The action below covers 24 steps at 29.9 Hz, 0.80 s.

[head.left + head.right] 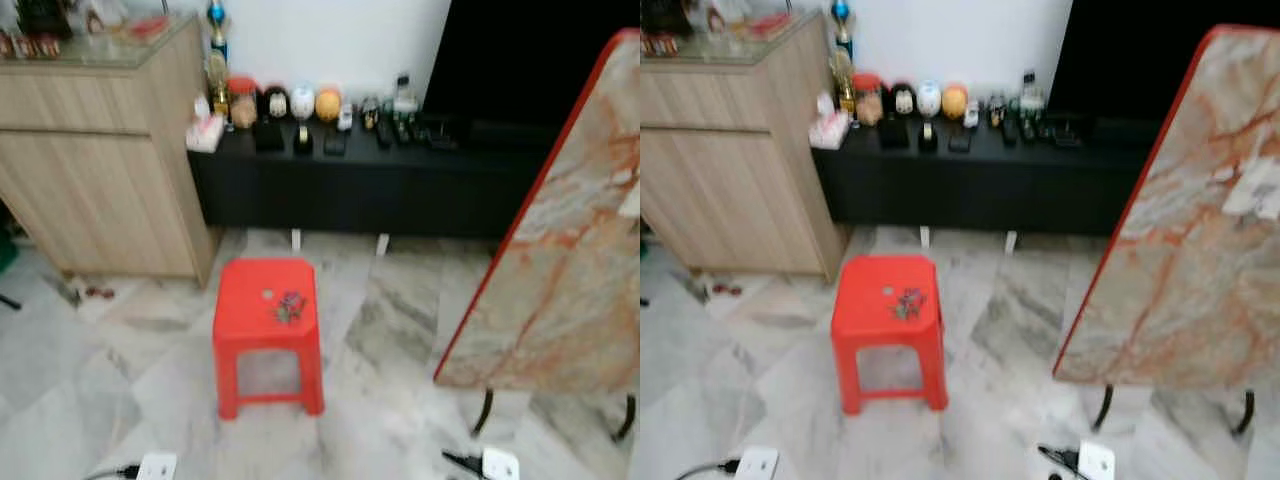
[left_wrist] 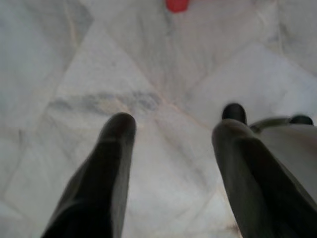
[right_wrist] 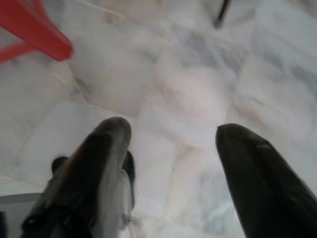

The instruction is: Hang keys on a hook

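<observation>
Marble floor (image 1: 400, 320), red stool (image 1: 266, 300) dead ahead with the keys (image 1: 290, 306) lying on its seat. Left gripper (image 2: 173, 129) and right gripper (image 3: 171, 131) are both held spread wide, empty, over floor; neither's obviously nearer.

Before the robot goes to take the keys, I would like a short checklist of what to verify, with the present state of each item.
1. Keys located: ok. The keys lie on top of the red stool, near its right side.
2. Left tool free: ok, open, above the marble floor, holding nothing.
3. Right tool free: ok, open and empty, with a stool leg nearby.
4. Path to the stool: ok; the power sockets with cables lie on the floor to either side.
5. Tilted marble tabletop on the right: cannot tell whether it stands stable.
6. Hook located: not ok, none seen yet.
</observation>
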Tool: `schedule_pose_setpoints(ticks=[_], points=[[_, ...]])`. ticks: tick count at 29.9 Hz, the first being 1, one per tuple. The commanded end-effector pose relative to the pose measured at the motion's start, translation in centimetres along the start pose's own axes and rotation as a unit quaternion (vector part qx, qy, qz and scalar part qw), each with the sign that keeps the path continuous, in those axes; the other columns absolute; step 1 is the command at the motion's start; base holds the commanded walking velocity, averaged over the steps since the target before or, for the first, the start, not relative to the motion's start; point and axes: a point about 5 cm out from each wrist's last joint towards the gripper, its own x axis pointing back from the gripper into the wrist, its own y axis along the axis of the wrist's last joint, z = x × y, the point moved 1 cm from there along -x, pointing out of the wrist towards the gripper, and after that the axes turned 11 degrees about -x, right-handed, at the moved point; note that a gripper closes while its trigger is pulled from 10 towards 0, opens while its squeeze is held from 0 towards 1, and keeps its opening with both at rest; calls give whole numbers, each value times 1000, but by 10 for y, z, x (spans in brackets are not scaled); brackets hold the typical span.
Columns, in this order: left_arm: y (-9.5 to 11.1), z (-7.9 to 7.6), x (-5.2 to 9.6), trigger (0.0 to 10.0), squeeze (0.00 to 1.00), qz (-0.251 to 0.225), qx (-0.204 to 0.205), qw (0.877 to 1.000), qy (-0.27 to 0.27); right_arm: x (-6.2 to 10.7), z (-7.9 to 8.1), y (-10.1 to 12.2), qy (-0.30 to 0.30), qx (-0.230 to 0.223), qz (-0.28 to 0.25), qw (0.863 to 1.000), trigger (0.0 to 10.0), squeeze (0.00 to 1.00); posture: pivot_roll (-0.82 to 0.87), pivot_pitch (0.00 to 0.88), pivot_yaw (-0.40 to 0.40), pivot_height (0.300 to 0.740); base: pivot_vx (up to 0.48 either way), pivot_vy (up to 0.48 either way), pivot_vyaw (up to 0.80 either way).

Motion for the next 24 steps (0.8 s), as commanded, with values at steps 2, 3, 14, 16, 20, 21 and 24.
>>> schedule_pose_setpoints(ticks=[2,3,14,16,20,21,24], points=[[-2,1,0,10000,0,4,3,1000,1,0,0,0,-1,-3,-1,1000,10000,0,48,0,-71,740,0,442,0],[-2,1,0,10000,0,4,3,1000,1,0,0,0,-1,-3,-1,1000,10000,0,48,0,-71,740,0,442,0],[1,2,0,10000,0,-1,3,1000,2,0,1,2,1,-3,-3,1000,10000,0,51,0,-74,740,0,367,0],[1,2,0,10000,0,-3,1,1000,2,0,1,2,2,-2,-3,1000,10000,0,51,0,-74,740,0,0,0],[2,1,0,10000,0,-9,8,1000,0,0,1,2,2,-2,-3,1000,10000,0,52,0,-76,740,0,0,0],[2,1,0,10000,0,-9,9,1000,0,0,1,2,2,-2,-3,1000,10000,0,52,0,-77,740,0,0,0],[2,1,0,10000,0,-5,8,1000,-1,-1,1,3,3,-2,-4,1000,10000,0,53,0,-77,740,0,0,0]])
